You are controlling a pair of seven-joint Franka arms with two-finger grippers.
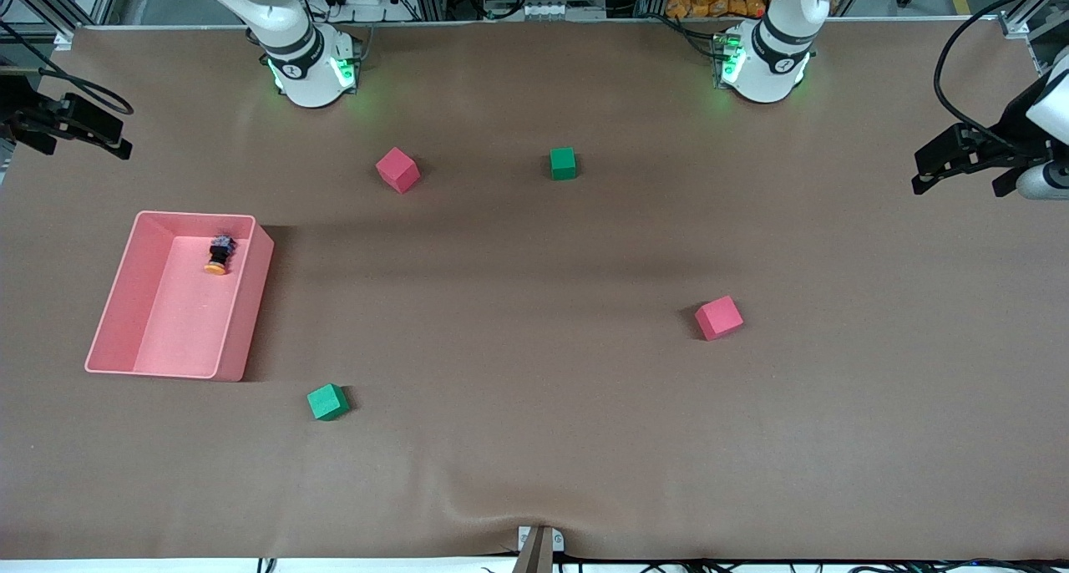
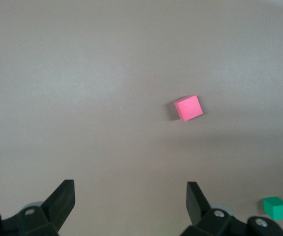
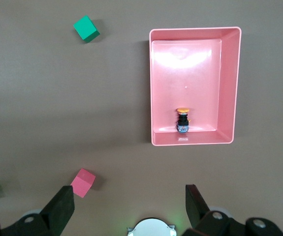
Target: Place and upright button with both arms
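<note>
Front view: the button lies on its side in the pink tray at the right arm's end of the worktop; both arms wait high.

Left wrist view: left end effector open, empty.

Right wrist view: right end effector open. It should descend squarely over the black body.

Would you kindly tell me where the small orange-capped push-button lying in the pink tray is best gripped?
Probably across the short black body of the small orange-capped push-button, descending from above. It lies on its side on the floor of the pink tray, close to one end wall, so a sideways approach looks blocked.
</note>
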